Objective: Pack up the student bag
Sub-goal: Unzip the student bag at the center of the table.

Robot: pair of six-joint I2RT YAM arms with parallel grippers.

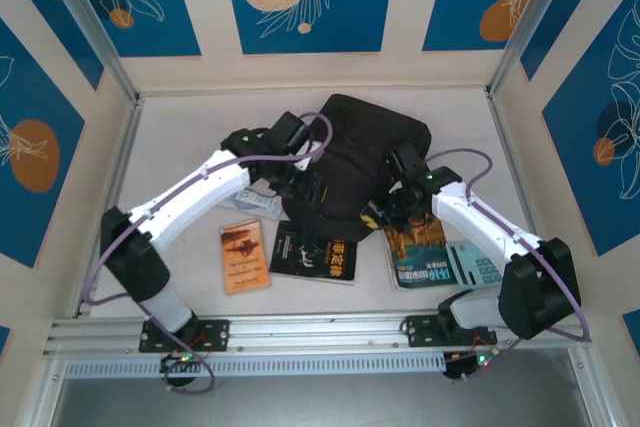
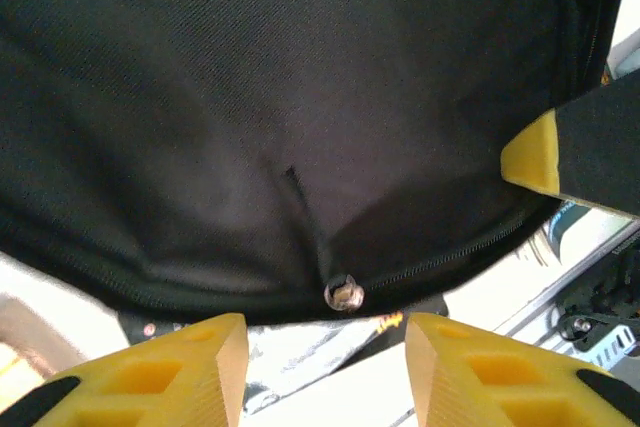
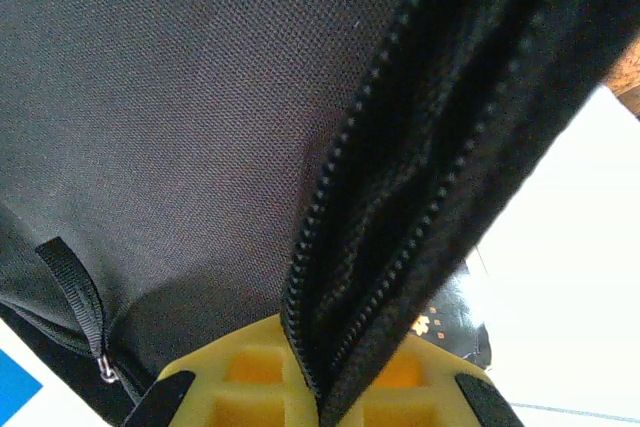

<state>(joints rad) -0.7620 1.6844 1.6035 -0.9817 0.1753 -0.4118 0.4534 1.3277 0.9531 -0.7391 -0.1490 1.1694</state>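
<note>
1. The bag (image 1: pixel 355 147) is seen at the middle of the table (image 1: pixel 180 147), towards its far side, slumped and lying between the two arms.
2. The right gripper (image 3: pixel 320 372) is clamped narrow on the bag's zip edge (image 3: pixel 350 247); the fabric is pinched between its yellow fingers and lifted.
3. The left gripper (image 2: pixel 325 332) is held with its jaws apart and nothing between them, close to the bag's side and just short of a small metal zip pull (image 2: pixel 343 294).
4. Five books are counted outside the bag, on the table: an orange book (image 1: pixel 244 257), a black book (image 1: pixel 313 252), a teal book (image 1: pixel 440 259), a pale-blue book just right of it and a pale book (image 1: pixel 258 207) partly hidden under the left arm.
5. The inside of the bag cannot be seen, so whether anything is packed cannot be told.
6. Progress is judged early: the mouth of the bag appears to be worked open, and no book is gripped.
7. Left to do, as judged: the opening is to be spread, each book put in, and probably the zip closed.
</note>
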